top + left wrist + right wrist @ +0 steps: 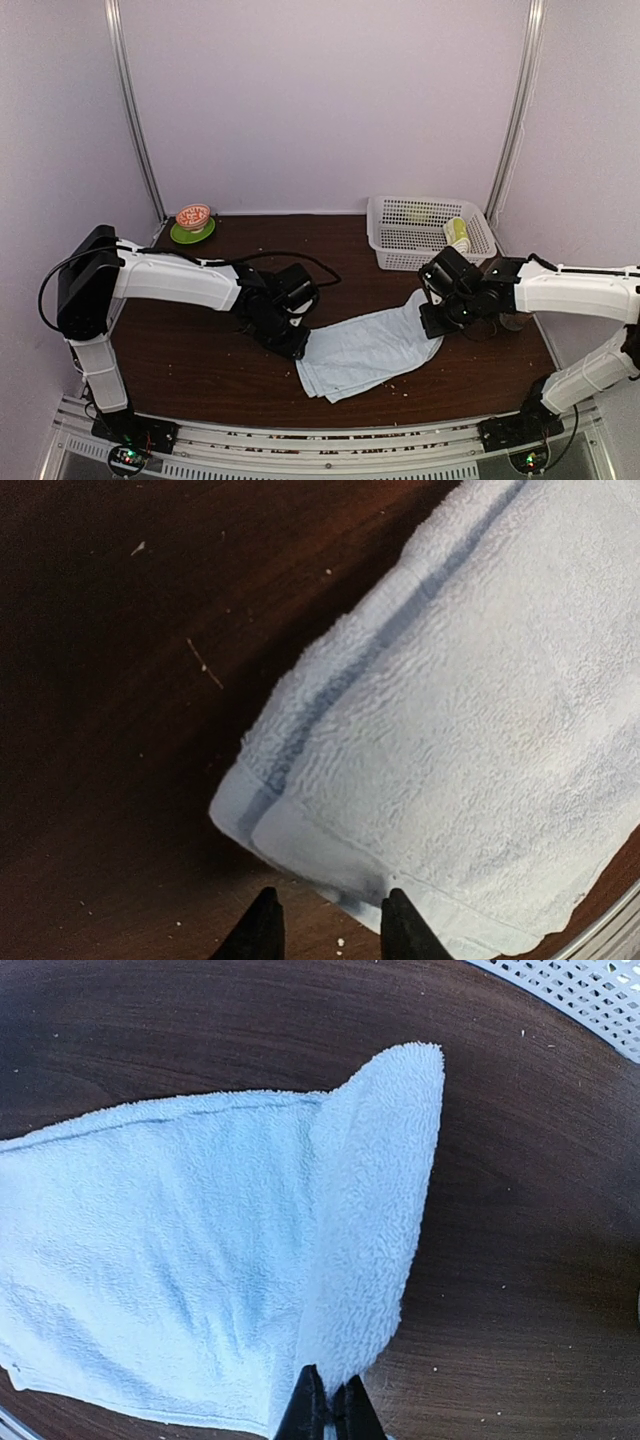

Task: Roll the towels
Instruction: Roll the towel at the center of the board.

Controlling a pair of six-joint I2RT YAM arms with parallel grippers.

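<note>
Towels lay apart: the pale-blue towel was spread, folded, on the table between the arms, the lime-green towel in the white basket. The right gripper was pinched tight on the blue cloth's right fold; the left gripper stood parted at its left corner.

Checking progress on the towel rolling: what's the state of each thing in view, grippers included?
pale-blue terry towel: lying folded, not rolled, one edge pinched up.
lime-green towel: looks rolled, inside the white plastic basket.
left gripper: open, fingertips at the pale-blue towel's corner.
right gripper: shut on the pale-blue towel's edge.
orange bowl: upright on the green plate.
</note>
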